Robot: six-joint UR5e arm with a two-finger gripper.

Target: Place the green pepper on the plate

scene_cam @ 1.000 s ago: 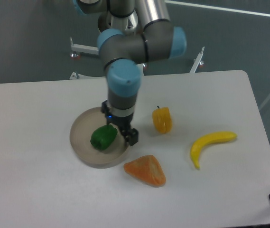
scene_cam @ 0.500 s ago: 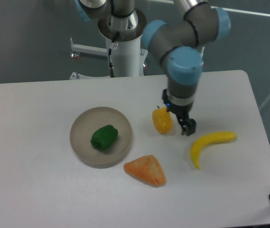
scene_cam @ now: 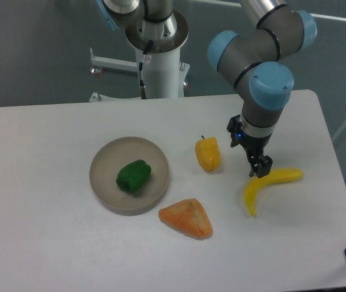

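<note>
On the plate (scene_cam: pixel 103 188), the green pepper (scene_cam: pixel 133 176); above the banana (scene_cam: pixel 270 184), the gripper (scene_cam: pixel 259 166), empty; jaw fully open.

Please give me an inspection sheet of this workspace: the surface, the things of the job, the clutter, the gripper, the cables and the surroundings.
Surface: white table, no spills seen.
Job's things: green pepper lies on the plate.
Clutter: yellow pepper, banana and an orange wedge-shaped piece, all apart from the plate.
Gripper: gripper is just above the banana's upper end, holding nothing; fully open.
Cables: one thin cable runs down the robot's base column.
Surroundings: grey floor, metal frame legs behind the table.
</note>
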